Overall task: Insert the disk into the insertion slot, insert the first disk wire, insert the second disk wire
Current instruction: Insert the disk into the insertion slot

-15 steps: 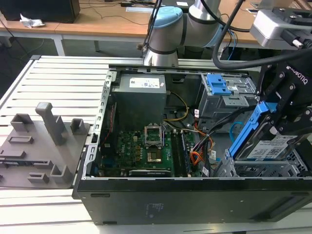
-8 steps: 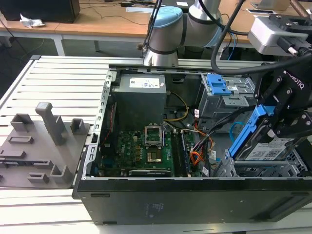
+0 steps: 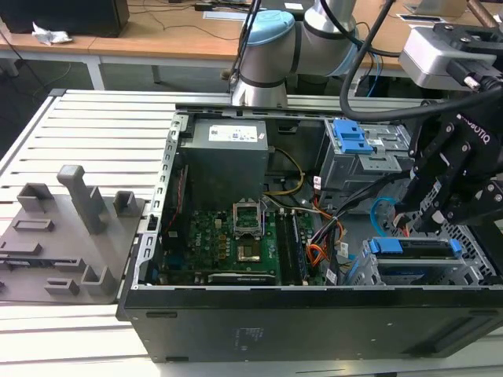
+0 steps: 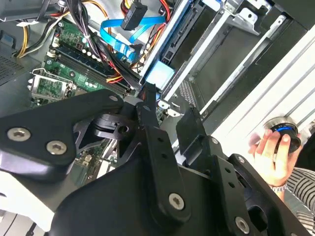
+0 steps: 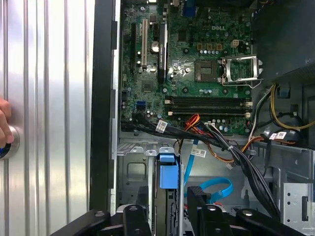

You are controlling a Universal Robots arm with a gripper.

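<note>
Overhead, the gripper [image 3: 436, 216] is seen hanging inside the open computer case [image 3: 314, 322], at the exterior view's right, directly above the disk [image 3: 414, 246].

- Gripper: its fingers [image 5: 135, 216] are held apart in both wrist views, with a clear gap between them. Nothing is gripped and nothing is touched.
- Disk: it is lodged in the slot [image 3: 478, 263], the low perforated grey cage at the near right corner of the case in the exterior view. Its blue carrier end faces the motherboard [image 3: 228, 236]. How far it is pushed home cannot be told.
- Relation: in the first wrist view the blue end of the disk [image 5: 167, 172] is lined up with the gap of the gripper [image 5: 168, 209], just beyond the fingertips. The second wrist view shows the same, with the disk [image 4: 160, 76] a little past the gripper [image 4: 168, 105]. The two are close but apart.
- Cables: a light blue cable [image 5: 211, 189] is looped loose beside the disk. Whether either end is plugged in cannot be told.
- Taller cage [image 3: 369, 161], with a blue clip [image 3: 350, 137] on top, is set behind the gripper.
- A person's hand [image 4: 270, 152] is rested on a round button [image 4: 284, 135] on the slatted table [image 3: 94, 133], outside the case.
</note>
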